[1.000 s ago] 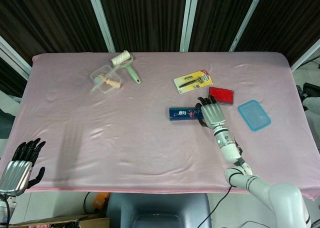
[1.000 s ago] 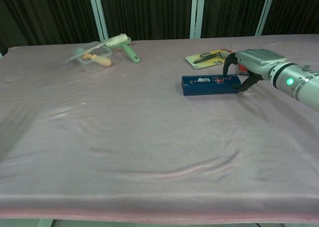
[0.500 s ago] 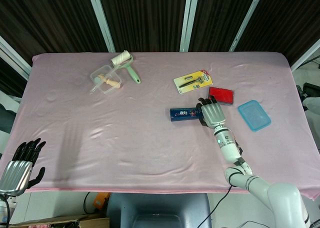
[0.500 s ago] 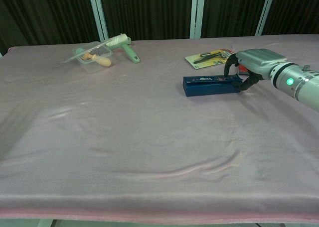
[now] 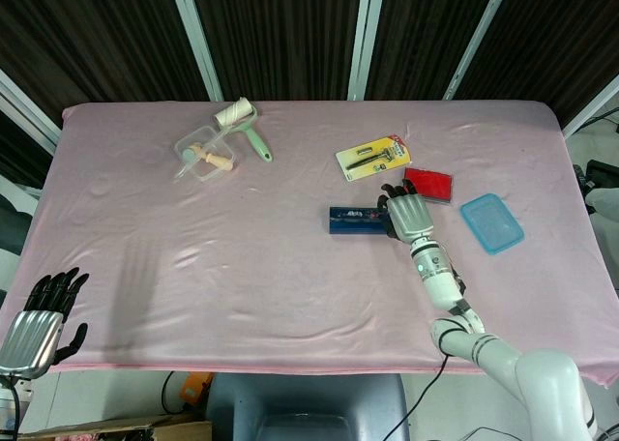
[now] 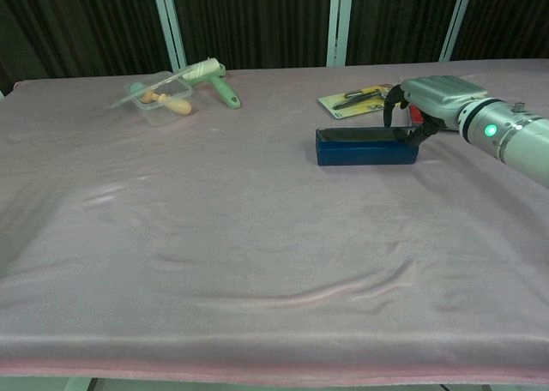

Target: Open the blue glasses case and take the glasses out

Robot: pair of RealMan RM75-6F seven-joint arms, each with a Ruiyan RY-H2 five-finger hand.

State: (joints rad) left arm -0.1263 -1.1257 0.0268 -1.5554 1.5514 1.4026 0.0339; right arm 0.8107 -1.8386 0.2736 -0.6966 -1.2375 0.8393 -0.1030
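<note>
Pink tablecloth [image 6: 214, 254] matt, wrinkled cloth; blue glasses case [image 6: 366, 146] smooth, slightly glossy.

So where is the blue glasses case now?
In the head view, the blue glasses case lies right of centre on the pink cloth, just below the yellow card, with the right hand at its right end.

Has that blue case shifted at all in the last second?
Yes. The blue glasses case is being opened, its patterned face turning up and away from the chest camera toward the yellow card pack, under the right hand.
</note>
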